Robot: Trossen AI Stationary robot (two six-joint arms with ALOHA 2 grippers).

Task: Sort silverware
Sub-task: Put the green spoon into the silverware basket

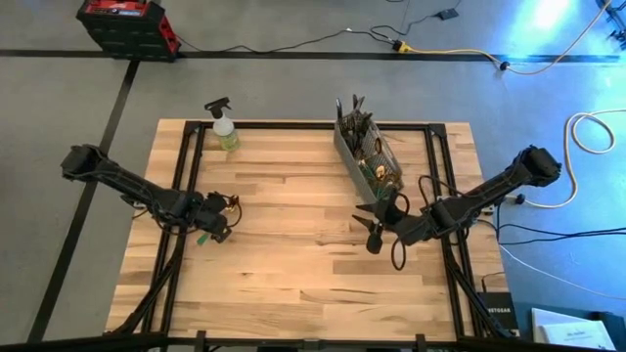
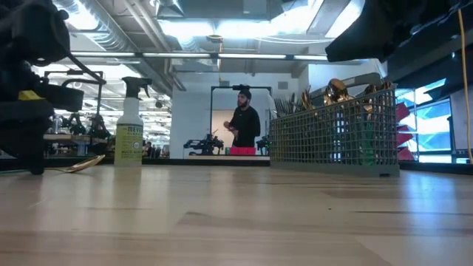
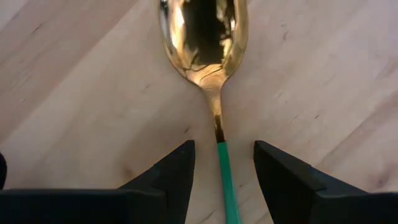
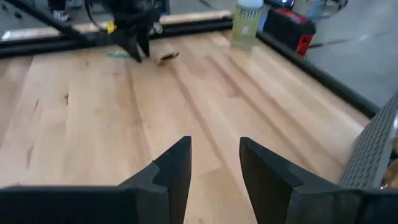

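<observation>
A spoon (image 3: 208, 43) with a gold bowl and a slim green handle (image 3: 225, 177) lies on the wooden table at its left side, bowl up. My left gripper (image 3: 224, 174) points down over it, open. Its two fingers stand on either side of the handle, with a gap on each side. The low view shows the spoon's bowl (image 2: 85, 164) on the tabletop beside that gripper. My right gripper (image 4: 214, 165) is open and holds nothing. It hangs above the table's right part, near the grey mesh caddy (image 1: 367, 152), where more silverware (image 2: 336, 90) stands upright.
A spray bottle (image 1: 225, 127) stands at the table's far edge, left of the caddy. Bare wood lies between the two arms and toward the near edge. A red and black toolbox (image 1: 125, 24) sits on the floor. A person (image 2: 242, 125) stands in the room beyond the table.
</observation>
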